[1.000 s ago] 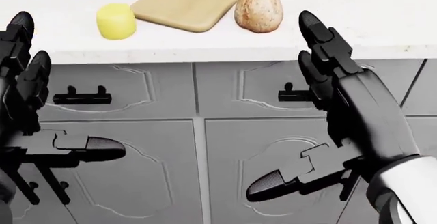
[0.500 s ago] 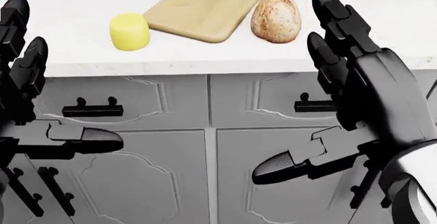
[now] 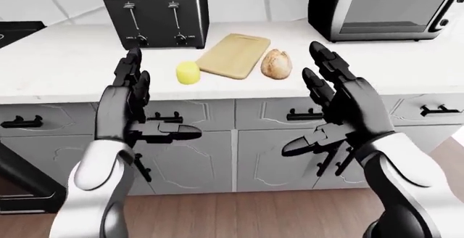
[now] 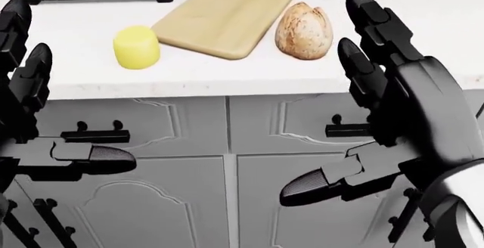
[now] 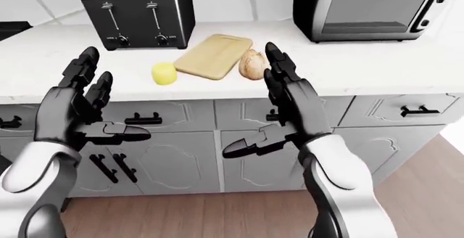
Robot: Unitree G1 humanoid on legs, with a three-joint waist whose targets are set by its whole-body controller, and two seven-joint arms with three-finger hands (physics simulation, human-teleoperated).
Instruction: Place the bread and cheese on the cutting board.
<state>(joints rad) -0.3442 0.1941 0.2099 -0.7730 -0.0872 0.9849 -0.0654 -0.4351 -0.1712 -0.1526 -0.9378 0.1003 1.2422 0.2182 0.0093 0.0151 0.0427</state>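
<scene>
The brown oval bread loaf (image 4: 304, 31) lies near the white counter (image 4: 424, 38) edge, just beside the tan wooden cutting board (image 4: 227, 12), directly beyond the nearer right robot hand (image 4: 378, 89) (fingers spread, empty).

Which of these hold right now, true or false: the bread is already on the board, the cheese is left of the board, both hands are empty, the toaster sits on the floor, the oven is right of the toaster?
1. The round brown bread loaf lies on the pale wooden cutting board. False: it lies on the white counter, beside the board's right edge.
2. The yellow cheese block is left of the board in the head view. True.
3. The left hand and right hand are open and hold nothing. True.
4. The black toaster sits on the floor. False: it stands on the counter.
5. The steel toaster oven is right of the toaster. True.
</scene>
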